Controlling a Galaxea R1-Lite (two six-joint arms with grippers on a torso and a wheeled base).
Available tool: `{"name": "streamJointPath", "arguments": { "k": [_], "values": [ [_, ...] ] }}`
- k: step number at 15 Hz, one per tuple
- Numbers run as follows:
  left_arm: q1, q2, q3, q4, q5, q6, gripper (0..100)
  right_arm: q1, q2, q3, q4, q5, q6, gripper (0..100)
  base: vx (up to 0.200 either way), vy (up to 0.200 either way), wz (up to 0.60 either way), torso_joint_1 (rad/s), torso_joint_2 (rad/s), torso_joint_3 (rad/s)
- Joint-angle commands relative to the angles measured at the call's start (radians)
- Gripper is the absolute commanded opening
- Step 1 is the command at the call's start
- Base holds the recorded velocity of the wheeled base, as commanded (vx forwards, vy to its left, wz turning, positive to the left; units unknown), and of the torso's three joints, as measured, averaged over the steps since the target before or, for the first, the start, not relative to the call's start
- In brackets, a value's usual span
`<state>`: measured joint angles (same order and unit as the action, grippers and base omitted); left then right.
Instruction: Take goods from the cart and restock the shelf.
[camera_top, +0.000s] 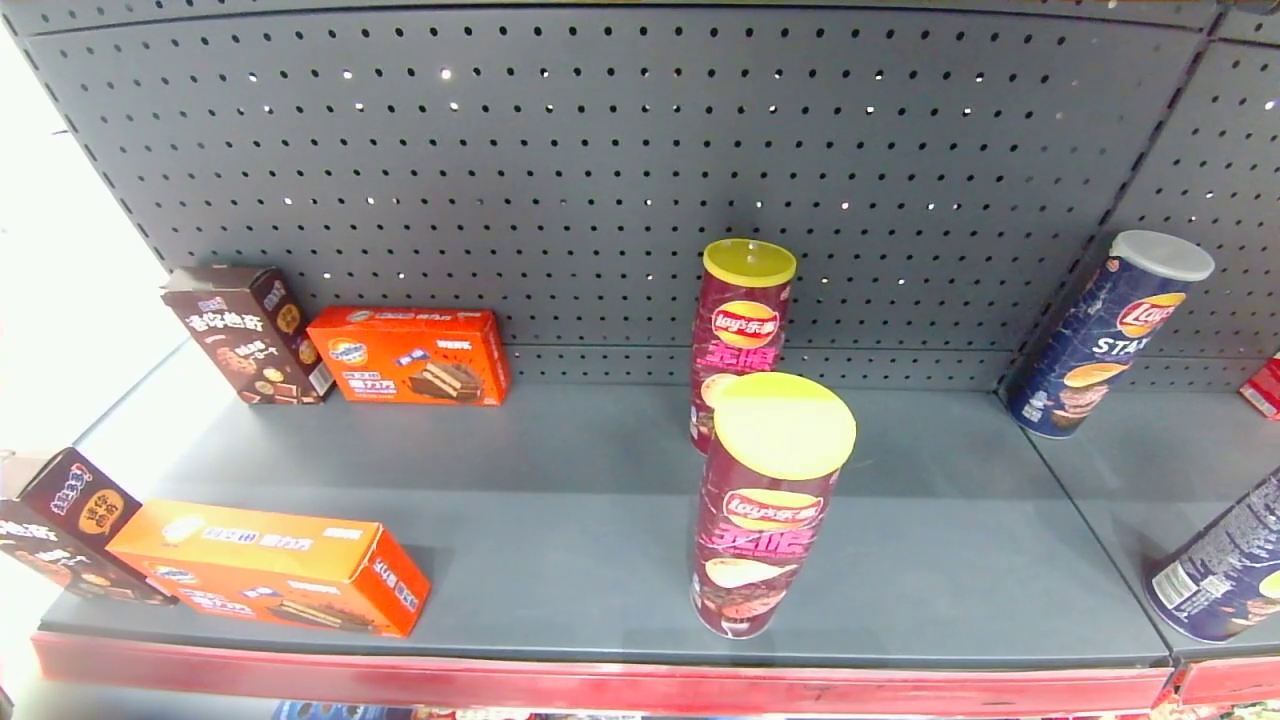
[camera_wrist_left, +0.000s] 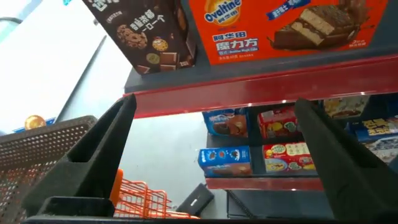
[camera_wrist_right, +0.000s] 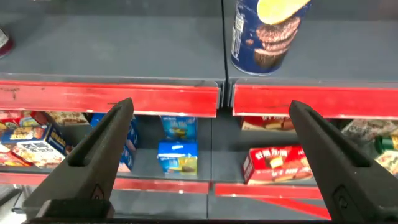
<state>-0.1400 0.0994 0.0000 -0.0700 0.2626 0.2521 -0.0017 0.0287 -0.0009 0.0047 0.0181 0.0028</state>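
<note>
The grey shelf (camera_top: 560, 540) has a red front edge (camera_top: 600, 685). Two maroon chip cans stand upright mid-shelf, one in front (camera_top: 768, 505) and one behind (camera_top: 742, 330). At the left are two orange boxes (camera_top: 410, 355) (camera_top: 270, 565) and two brown cookie boxes (camera_top: 248, 335) (camera_top: 60, 530). My left gripper (camera_wrist_left: 216, 107) is open and empty, in front of and below the red edge, under an orange box (camera_wrist_left: 286, 28) and a brown cookie box (camera_wrist_left: 146, 34). My right gripper (camera_wrist_right: 211, 107) is open and empty before the red edge (camera_wrist_right: 112, 96), below a blue can (camera_wrist_right: 267, 34).
Blue cans (camera_top: 1105, 335) (camera_top: 1220, 575) stand on the right shelf section, with a red pack (camera_top: 1265, 385) at the far right. An orange wire cart basket (camera_wrist_left: 140, 199) and a brown mesh basket (camera_wrist_left: 37, 155) sit low at the left. Lower shelves hold several boxes (camera_wrist_right: 177, 155).
</note>
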Motion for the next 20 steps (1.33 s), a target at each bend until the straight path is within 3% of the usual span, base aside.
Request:
{"name": "streamJointPath", "arguments": {
  "k": [1,3,6,7,9,10,11,12,13,15,16,17,20],
  "values": [
    [-0.070,0.020,0.000,0.001,-0.036,-0.017,100,0.002,-0.021,-0.001,0.000,0.000,-0.001,100,0.000,0.000,0.00,0.000,0.00,0.000],
    [-0.064,0.046,0.000,0.001,0.000,-0.020,100,0.003,-0.021,0.001,0.000,0.000,-0.001,100,0.000,0.000,0.00,0.000,0.00,0.000],
    [0.195,0.053,0.000,0.001,0.023,-0.028,100,0.002,-0.021,0.001,0.000,0.000,-0.001,100,0.000,0.000,0.00,0.000,0.00,0.000],
    [0.229,0.039,0.000,0.003,0.014,-0.045,100,0.002,-0.021,0.001,0.000,0.000,-0.001,100,0.000,0.000,0.00,0.000,0.00,0.000],
    [0.114,-0.052,0.000,0.004,-0.034,-0.059,100,0.002,-0.021,0.001,0.000,0.000,-0.001,100,0.000,0.000,0.00,0.000,0.00,0.000],
    [0.129,-0.066,0.000,0.009,-0.140,-0.113,100,0.002,-0.021,0.001,0.000,0.000,-0.001,100,0.000,0.000,0.00,0.000,0.00,0.000],
    [0.137,-0.084,0.000,0.055,-0.299,-0.185,100,0.003,-0.021,-0.001,0.000,0.000,-0.001,100,0.000,0.000,0.00,0.000,0.00,0.000],
    [0.137,-0.096,0.000,0.093,-0.384,-0.182,100,0.002,-0.021,0.001,0.000,0.000,-0.001,100,0.000,0.000,0.00,0.000,0.00,0.000],
    [0.137,-0.098,0.000,0.084,-0.376,-0.166,100,0.002,-0.021,0.001,0.000,0.000,-0.001,100,0.000,0.000,0.00,0.000,0.00,0.000],
    [0.137,-0.096,0.000,0.079,-0.367,-0.174,100,0.002,-0.021,0.001,0.000,0.000,-0.001,100,0.000,0.000,0.00,0.000,0.00,0.000],
    [0.137,-0.096,0.000,0.076,-0.338,-0.177,100,0.002,-0.021,-0.001,0.000,0.000,-0.001,100,0.000,0.000,0.00,0.000,0.00,0.000],
    [0.137,-0.096,0.000,0.076,-0.272,-0.185,100,0.003,-0.021,0.001,0.000,0.000,-0.001,100,0.000,0.000,0.00,0.000,0.00,0.000],
    [0.137,-0.098,0.000,0.075,-0.295,-0.225,100,0.002,-0.021,0.001,0.000,0.000,-0.001,100,0.000,0.000,0.00,0.000,0.00,0.000]
  ]
}}
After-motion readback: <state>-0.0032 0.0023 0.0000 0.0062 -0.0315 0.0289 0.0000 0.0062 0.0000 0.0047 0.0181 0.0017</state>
